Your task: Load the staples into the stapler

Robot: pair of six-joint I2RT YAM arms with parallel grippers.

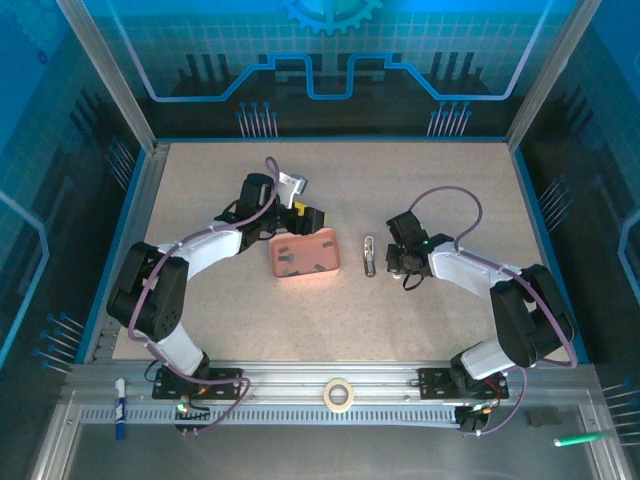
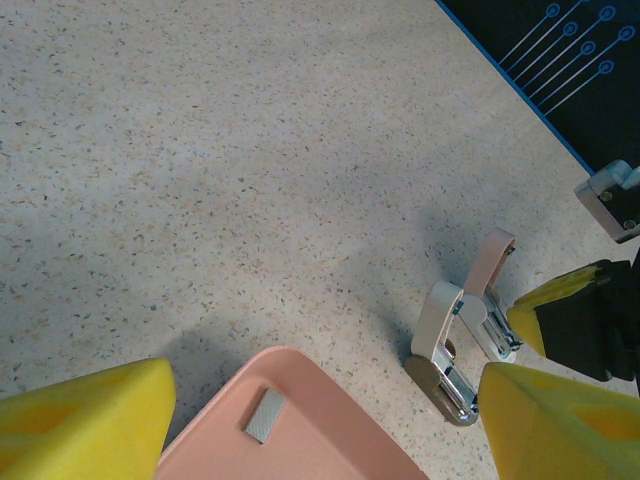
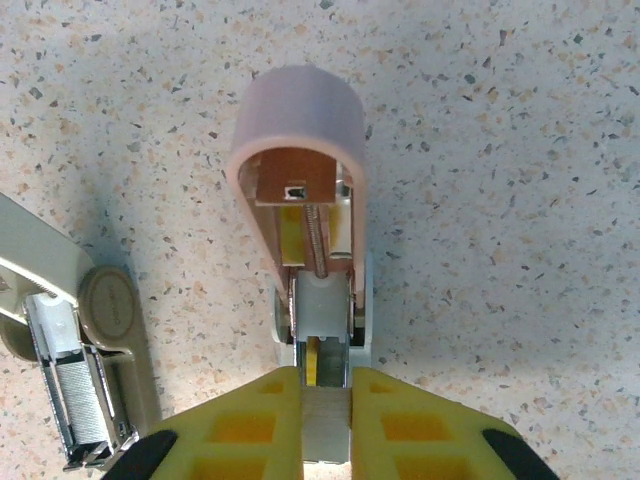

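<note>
The stapler (image 3: 300, 190) lies open on the table with its pink lid swung back, so the spring and the channel show. My right gripper (image 3: 327, 378) is at the channel's near end, shut on a grey strip of staples (image 3: 328, 425) that lines up with the channel. From above, the stapler (image 1: 370, 256) sits under my right gripper (image 1: 393, 262). More staples (image 1: 287, 252) lie in the tray; one strip (image 2: 265, 415) shows below my left gripper (image 2: 320, 430). That gripper is open over the tray's far corner and holds nothing.
A second, beige and chrome stapler lies just left of the pink lid, close to my right fingers. A roll of tape (image 1: 338, 394) and a blue marker (image 1: 120, 408) rest on the front rail. Blue walls enclose the table.
</note>
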